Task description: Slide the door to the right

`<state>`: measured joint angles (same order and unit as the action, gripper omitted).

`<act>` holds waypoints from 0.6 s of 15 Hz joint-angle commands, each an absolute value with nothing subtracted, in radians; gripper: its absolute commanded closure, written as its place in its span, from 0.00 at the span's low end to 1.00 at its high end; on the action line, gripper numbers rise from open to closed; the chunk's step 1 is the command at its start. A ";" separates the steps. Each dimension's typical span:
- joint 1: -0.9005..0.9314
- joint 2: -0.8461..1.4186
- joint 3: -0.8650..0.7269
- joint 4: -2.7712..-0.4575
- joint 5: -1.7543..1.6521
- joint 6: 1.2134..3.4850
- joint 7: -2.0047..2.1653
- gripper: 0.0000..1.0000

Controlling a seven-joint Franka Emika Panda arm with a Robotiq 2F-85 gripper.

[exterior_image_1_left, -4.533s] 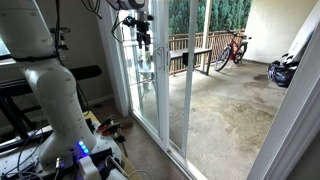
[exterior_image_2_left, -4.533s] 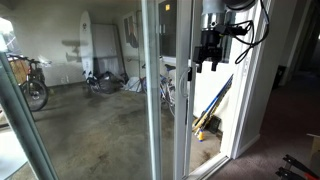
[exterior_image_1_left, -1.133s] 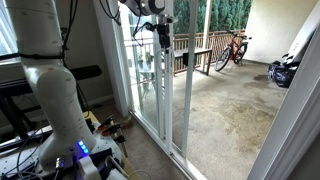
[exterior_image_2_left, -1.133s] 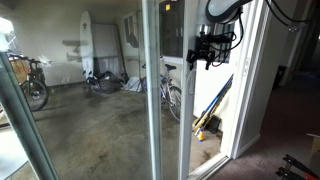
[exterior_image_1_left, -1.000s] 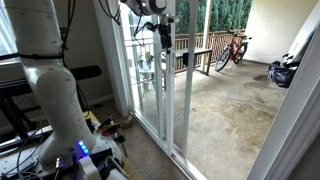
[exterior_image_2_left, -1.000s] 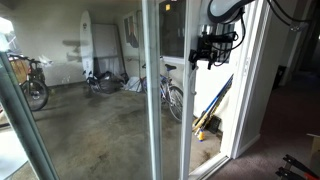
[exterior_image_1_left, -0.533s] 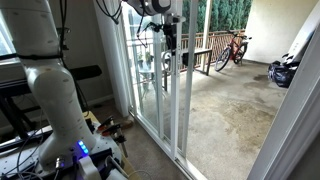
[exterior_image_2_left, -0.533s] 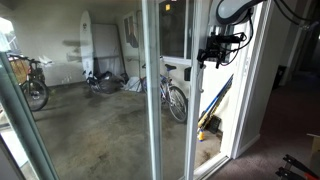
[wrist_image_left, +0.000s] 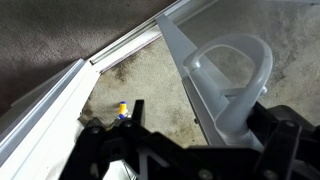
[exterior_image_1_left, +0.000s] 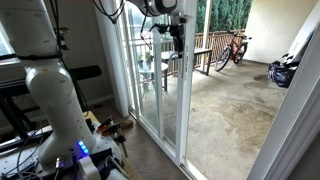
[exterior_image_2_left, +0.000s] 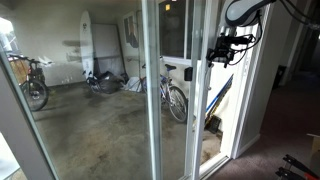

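1. Door (exterior_image_1_left: pixel 186 108): its narrow white edge post stands just beside the claw (exterior_image_1_left: pixel 176 40), on the patio side of it, and the large clear pane stretches away below and behind the claw in both exterior views.
2. In an exterior view the claw (exterior_image_2_left: pixel 220 54) hangs high up against the room-side edge of the door (exterior_image_2_left: pixel 203 112), with the pane running off to the far side of that edge.
3. From the wrist, the claw (wrist_image_left: pixel 185 128) is spread wide: one dark finger (wrist_image_left: pixel 97 128) sits well off to one side and the other at the opposite side.
4. A pale looped handle (wrist_image_left: pixel 258 90) on the door (wrist_image_left: pixel 180 55) lies inside that gap, close against the finger on that side. I cannot tell whether they are pressing together.
5. Far below the claw in the wrist view, a white floor track (wrist_image_left: pixel 125 48) runs slantwise, and a small blue and yellow item (wrist_image_left: pixel 122 106) lies on the floor (wrist_image_left: pixel 150 85) beside it.
6. Beyond the claw, out on the concrete patio (exterior_image_1_left: pixel 225 110), a red bicycle (exterior_image_1_left: pixel 234 48) leans at a wooden railing (exterior_image_1_left: pixel 192 56).
7. Through the glass, lower than the claw, another bicycle (exterior_image_2_left: pixel 176 98) is parked, and a white surfboard (exterior_image_2_left: pixel 87 42) stands well apart against the far wall.
8. The white robot arm (exterior_image_1_left: pixel 52 92) rises from a table on the indoor side, well below the claw.
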<state>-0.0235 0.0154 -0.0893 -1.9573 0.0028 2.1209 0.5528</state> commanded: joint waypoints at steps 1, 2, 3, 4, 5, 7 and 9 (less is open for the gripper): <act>-0.094 -0.069 -0.135 -2.076 0.018 2.091 0.443 0.00; -0.105 -0.068 -0.143 -2.076 0.034 2.094 0.426 0.00; -0.114 -0.068 -0.151 -2.081 0.048 2.100 0.411 0.00; -0.124 -0.067 -0.160 -2.081 0.065 2.102 0.393 0.00; -0.133 -0.065 -0.169 -2.081 0.079 2.104 0.379 0.00; -0.152 -0.066 -0.186 -2.082 0.105 2.100 0.359 0.00; -0.167 -0.067 -0.201 -2.086 0.117 2.101 0.350 0.00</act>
<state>-0.1060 0.0074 -0.1588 -1.9843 0.1285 2.1491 0.4343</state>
